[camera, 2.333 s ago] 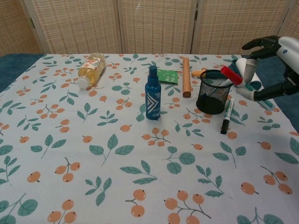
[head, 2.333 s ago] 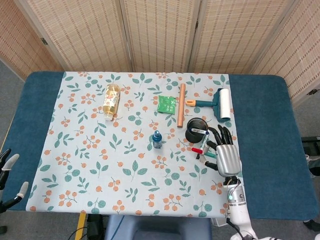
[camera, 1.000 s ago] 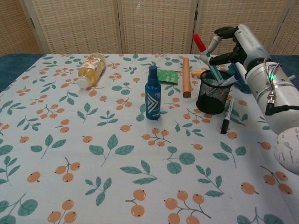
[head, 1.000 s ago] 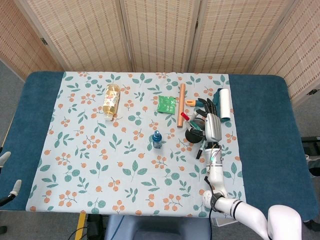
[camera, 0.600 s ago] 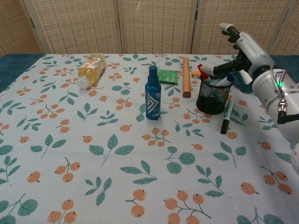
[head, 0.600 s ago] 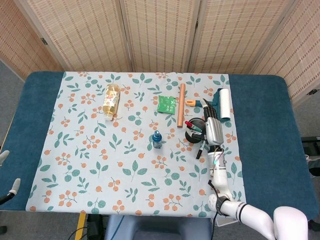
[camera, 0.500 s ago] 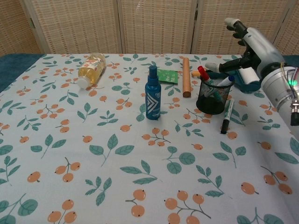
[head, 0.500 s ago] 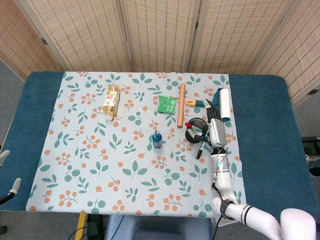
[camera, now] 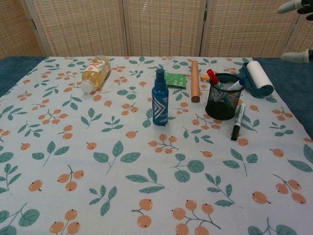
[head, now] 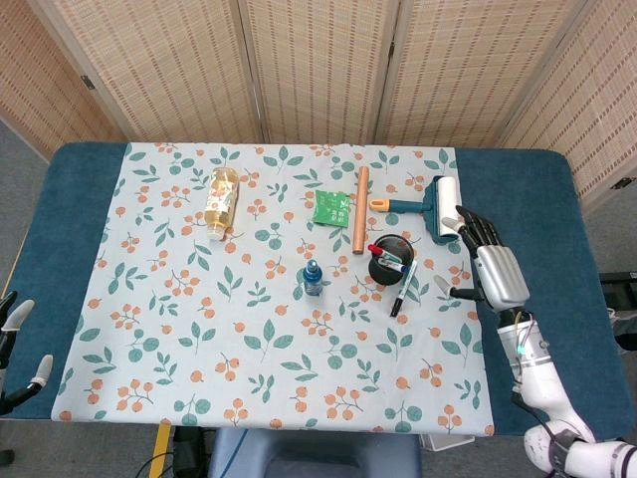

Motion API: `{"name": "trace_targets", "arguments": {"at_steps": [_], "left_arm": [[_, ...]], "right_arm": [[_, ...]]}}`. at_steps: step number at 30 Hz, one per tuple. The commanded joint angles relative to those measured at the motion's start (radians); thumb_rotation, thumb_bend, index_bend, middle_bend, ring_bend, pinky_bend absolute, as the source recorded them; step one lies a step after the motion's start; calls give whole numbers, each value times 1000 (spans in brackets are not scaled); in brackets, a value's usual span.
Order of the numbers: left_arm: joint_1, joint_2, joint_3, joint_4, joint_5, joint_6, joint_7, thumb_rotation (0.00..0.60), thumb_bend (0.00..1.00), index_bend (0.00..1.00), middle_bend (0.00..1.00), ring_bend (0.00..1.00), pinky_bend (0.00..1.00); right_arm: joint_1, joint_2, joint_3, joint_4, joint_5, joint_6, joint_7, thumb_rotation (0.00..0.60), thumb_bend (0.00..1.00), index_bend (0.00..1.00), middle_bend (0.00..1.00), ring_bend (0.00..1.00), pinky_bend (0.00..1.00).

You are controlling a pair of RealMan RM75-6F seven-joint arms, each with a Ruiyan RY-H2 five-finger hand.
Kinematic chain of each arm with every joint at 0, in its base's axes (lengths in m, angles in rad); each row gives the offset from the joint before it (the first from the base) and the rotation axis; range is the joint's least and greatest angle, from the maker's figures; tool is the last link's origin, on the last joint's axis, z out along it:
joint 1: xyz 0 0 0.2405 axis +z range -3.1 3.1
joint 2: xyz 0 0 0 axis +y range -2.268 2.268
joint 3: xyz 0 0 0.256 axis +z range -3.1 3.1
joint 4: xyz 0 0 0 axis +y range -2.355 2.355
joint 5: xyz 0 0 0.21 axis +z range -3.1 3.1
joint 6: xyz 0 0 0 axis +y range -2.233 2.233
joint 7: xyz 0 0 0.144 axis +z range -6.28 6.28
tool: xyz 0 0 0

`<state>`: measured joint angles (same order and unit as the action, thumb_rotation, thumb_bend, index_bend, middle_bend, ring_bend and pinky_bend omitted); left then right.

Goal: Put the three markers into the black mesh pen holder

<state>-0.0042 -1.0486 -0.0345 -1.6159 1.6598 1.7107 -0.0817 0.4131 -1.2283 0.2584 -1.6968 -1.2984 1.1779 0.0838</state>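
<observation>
The black mesh pen holder [head: 386,258] [camera: 223,102] stands upright on the leaf-print cloth. A red-capped marker [camera: 213,78] [head: 376,248] and a blue-capped marker [camera: 235,85] [head: 396,264] stick out of it. A green-and-white marker with a black cap [camera: 237,121] [head: 402,291] lies flat on the cloth just right of the holder. My right hand [head: 493,267] hangs open over the blue table to the right of the holder, holding nothing; only its fingertips [camera: 292,6] show at the chest view's top right corner. My left hand [head: 14,344] is open at the far left edge.
A blue spray bottle [camera: 159,98] stands left of the holder. A wooden rod [camera: 194,81], a green packet [camera: 175,79] and a lint roller [camera: 258,77] lie behind it. A juice bottle [camera: 95,72] lies at the back left.
My right hand carried the red marker over the holder, let it go inside, then drew back up and to the right, empty. The left hand stayed at the left edge.
</observation>
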Motion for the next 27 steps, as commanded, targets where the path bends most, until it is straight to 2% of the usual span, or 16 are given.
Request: {"name": "trace_targets", "arguments": {"at_steps": [1,7,11,16,22,27], "left_arm": [[-2,-2,4,-2,7,-4,6,600,423,0,20,9,271],[-8,-7,8,-4,10,-20,20,600,423,0,20,9,271],[-10,-7,8,-6,7,-25,24,600,423,0,20,9,271],[-7,-4,9,-5,8,-19,15,600,423,0,20,9,271],[-3,-2,8,-5,10,-9,11,600,423,0,20,9,271],[1,0,7,-7,10,-1,11,600,423,0,20,9,271]], "right_arm": [[-12,65,-45,-27,25,-63,-88,600,243,191,0,0,0],[33,101,-83,11,59,-193,-126,600,256,271,0,0,0],[64,103,-117,28,75,-262,-190,600,272,278,0,0,0],[112,114,-137,-5,125,-336,-278,600,297,278,0,0,0],[180,119,-158,-33,149,-368,-445,600,298,278,0,0,0],[199,79,-194,-35,174,-312,-624,600,299,278,0,0,0]]}}
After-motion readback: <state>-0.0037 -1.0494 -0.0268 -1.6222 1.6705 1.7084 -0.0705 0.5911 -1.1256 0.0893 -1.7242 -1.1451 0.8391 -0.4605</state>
